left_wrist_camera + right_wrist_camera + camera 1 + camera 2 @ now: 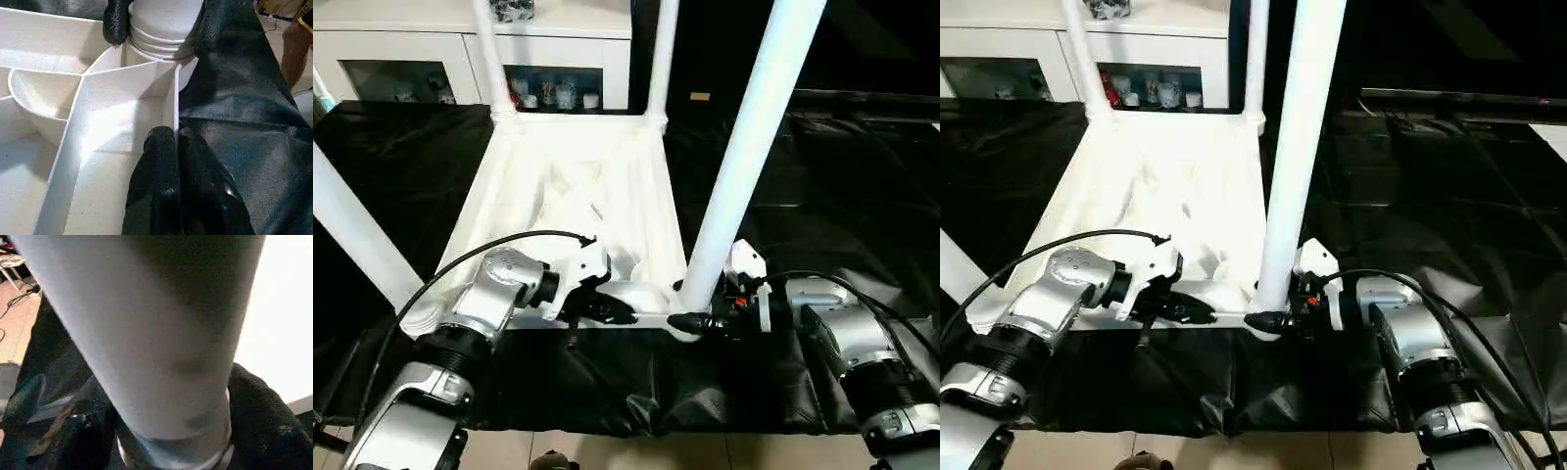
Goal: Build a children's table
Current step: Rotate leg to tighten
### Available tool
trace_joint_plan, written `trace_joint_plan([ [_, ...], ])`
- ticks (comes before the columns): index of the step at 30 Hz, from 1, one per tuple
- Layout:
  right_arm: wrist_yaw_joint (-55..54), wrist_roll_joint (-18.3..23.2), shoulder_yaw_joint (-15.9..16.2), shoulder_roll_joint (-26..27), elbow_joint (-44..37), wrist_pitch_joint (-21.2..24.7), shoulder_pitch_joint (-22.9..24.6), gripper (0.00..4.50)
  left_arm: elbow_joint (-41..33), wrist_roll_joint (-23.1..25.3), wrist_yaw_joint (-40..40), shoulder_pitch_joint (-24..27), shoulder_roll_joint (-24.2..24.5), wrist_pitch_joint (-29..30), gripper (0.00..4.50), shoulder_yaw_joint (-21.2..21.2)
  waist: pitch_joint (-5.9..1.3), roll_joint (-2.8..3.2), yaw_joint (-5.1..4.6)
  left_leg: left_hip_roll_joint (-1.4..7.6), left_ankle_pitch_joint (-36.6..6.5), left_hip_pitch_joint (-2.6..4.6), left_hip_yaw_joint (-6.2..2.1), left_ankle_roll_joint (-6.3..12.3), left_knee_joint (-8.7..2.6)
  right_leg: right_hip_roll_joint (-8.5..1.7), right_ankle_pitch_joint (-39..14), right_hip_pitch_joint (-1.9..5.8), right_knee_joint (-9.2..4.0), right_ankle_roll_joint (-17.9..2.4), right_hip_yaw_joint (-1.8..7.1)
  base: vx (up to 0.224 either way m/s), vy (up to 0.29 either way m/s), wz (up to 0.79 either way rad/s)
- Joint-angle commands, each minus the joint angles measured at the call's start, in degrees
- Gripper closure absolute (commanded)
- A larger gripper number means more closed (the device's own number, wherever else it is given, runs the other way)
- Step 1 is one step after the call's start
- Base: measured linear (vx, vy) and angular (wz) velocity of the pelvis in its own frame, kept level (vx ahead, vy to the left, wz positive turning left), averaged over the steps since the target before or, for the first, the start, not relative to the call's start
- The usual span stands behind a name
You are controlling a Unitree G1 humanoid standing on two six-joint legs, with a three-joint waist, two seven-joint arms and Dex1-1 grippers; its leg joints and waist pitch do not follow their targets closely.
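On the black-covered work table (401, 166), the right claw (690, 318) grips a leg (739, 166) socketed in the overturned top (578, 186).

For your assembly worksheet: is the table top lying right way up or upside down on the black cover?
Upside down. The table top shows its ribbed underside, and white legs rise upward from its corner sockets.

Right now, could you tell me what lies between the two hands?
In the left eye view, the table top's near rim runs between the left hand and right hand.
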Motion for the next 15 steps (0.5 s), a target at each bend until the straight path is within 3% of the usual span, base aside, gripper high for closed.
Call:
trace_joint_plan([
  [1, 3.81, 0.99, 4.2, 1.52, -2.19, 0.58, 0.91, 1.73, -2.71, -1.45, 0.33, -0.54, -1.87, -0.74, 4.5, -0.84, -3.77, -0.72, -0.06, 2.85, -9.71, 0.79, -1.05, 3.57, -3.87, -3.83, -11.07, 2.68, -3.49, -13.27, 2.6, 0.0, 0.0, 0.0],
  [7, 3.06, 1.67, 3.69, 2.11, -2.73, 1.25, 1.66, 1.81, -3.03, -1.52, 1.24, 0.0, -2.08, -0.84, 4.5, -0.67, -3.73, -0.73, -0.05, 2.88, -10.19, 0.85, -1.06, 3.31, -3.91, -3.84, -12.03, 2.65, -3.6, -13.16, 2.59, 0.0, 0.0, 0.0],
  [10, -1.87, 1.14, 1.96, 4.05, -1.85, 0.21, 1.79, 1.81, -2.78, -1.41, 4.78, 0.24, -3.31, -0.95, 4.5, 0.15, -3.73, -0.71, -0.03, 2.9, -10.48, 0.85, -1.07, 3.11, -3.93, -3.88, -12.03, 2.61, -3.6, -13.1, 2.63, 0.0, 0.0, 0.0],
  [15, -17.56, -1.6, -2.36, 8.97, 5.04, -2.59, -1.14, 1.83, -0.12, 0.77, 15.18, -1.06, -7.03, -0.6, 4.5, 1.62, -3.38, -0.81, -0.8, 2.67, -14.31, 1.13, -1.42, 0.73, -4.35, -4.18, -20.89, 2.36, -4.75, -10.62, 2.66, 0.0, 0.0, 0.0],
])
